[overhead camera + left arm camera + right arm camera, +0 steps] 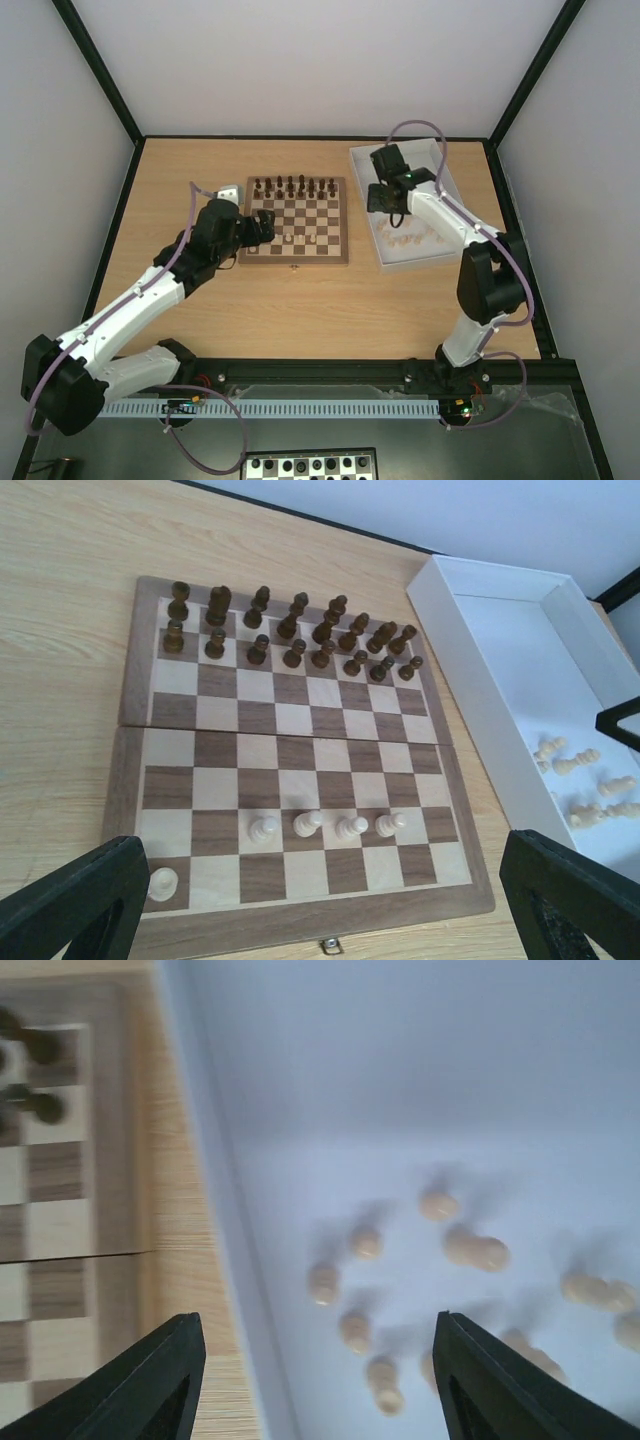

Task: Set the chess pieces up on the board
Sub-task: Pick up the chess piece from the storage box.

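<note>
The wooden chessboard (296, 220) lies mid-table; it fills the left wrist view (290, 720). Several cream pieces stand in its near rows: a row of pawns (322, 826) and one piece at the near left corner (162, 883). More cream pieces (400, 1300) lie loose in the white tray (428, 170), also seen in the left wrist view (590, 790). My left gripper (320, 920) is open and empty, above the board's near edge. My right gripper (315, 1390) is open and empty, hovering over the tray's loose pieces.
Dark brown pieces (290, 630) fill the board's two far rows. The tray's left wall (225, 1240) lies between the board and the loose pieces. A black-and-white board (310, 466) sits below the table's near edge. Black frame posts bound the table.
</note>
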Controlling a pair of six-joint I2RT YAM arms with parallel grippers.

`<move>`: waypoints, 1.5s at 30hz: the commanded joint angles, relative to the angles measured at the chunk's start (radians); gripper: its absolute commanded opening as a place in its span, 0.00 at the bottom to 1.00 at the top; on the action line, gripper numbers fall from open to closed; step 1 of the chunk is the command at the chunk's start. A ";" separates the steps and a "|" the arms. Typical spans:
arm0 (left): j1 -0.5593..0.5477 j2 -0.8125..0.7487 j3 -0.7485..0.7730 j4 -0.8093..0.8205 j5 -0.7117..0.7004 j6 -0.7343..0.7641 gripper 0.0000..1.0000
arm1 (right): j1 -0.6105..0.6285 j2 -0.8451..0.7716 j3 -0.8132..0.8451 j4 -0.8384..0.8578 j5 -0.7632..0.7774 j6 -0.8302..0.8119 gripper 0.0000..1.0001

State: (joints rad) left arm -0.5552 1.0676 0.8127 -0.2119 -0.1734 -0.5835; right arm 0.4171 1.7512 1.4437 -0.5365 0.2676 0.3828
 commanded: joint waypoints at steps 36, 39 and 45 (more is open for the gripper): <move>-0.010 0.039 0.030 0.051 0.005 0.051 1.00 | -0.153 0.032 -0.148 0.119 -0.181 -0.015 0.45; -0.009 0.040 0.031 0.049 -0.001 0.051 0.99 | -0.128 0.048 -0.148 0.115 -0.184 -0.017 0.42; -0.010 0.045 0.033 0.043 -0.006 0.046 1.00 | -0.098 0.084 -0.147 0.118 -0.185 -0.020 0.40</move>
State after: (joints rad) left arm -0.5621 1.1030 0.8150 -0.1661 -0.1627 -0.5423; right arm 0.3042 1.8141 1.3113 -0.4042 0.0948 0.3733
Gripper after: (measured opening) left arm 0.994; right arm 0.407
